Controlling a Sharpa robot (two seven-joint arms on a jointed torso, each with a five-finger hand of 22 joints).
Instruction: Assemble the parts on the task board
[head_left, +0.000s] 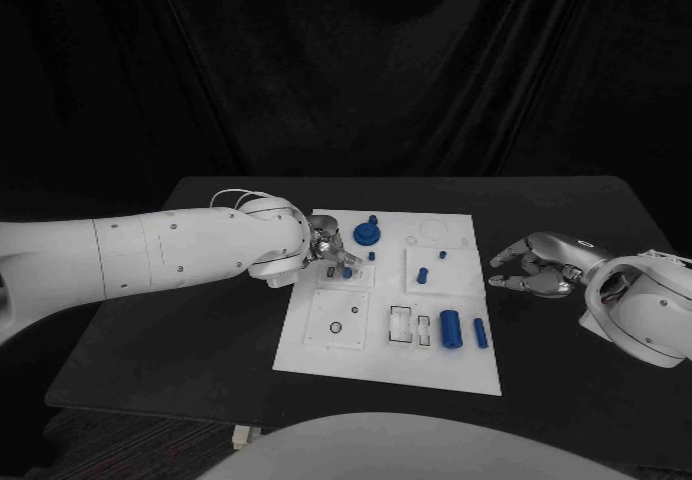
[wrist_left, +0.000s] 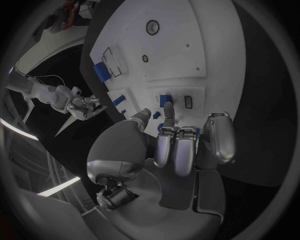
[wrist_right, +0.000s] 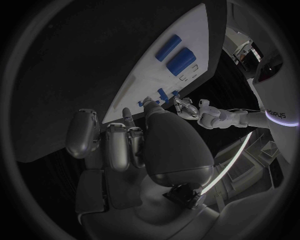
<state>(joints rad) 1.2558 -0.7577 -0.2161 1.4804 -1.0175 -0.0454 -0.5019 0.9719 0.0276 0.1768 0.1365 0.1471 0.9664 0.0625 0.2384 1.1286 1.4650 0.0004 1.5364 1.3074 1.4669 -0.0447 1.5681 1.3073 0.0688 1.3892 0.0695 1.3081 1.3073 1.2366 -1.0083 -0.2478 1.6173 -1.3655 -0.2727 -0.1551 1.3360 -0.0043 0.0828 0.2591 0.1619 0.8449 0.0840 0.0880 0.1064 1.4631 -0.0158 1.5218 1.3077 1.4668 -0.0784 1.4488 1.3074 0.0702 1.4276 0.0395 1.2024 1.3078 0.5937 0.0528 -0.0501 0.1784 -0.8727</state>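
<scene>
Smooth silver left hand (wrist_left: 181, 145) (metallic fingers)

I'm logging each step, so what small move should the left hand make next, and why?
Probably ease the left hand down a little to seat the small blue part at its fingertip into the board. The hand sits over the board's upper left, one fingertip at that part near a recess. Whether it is already seated is hard to tell. The right hand rests off the board, holding nothing.
</scene>
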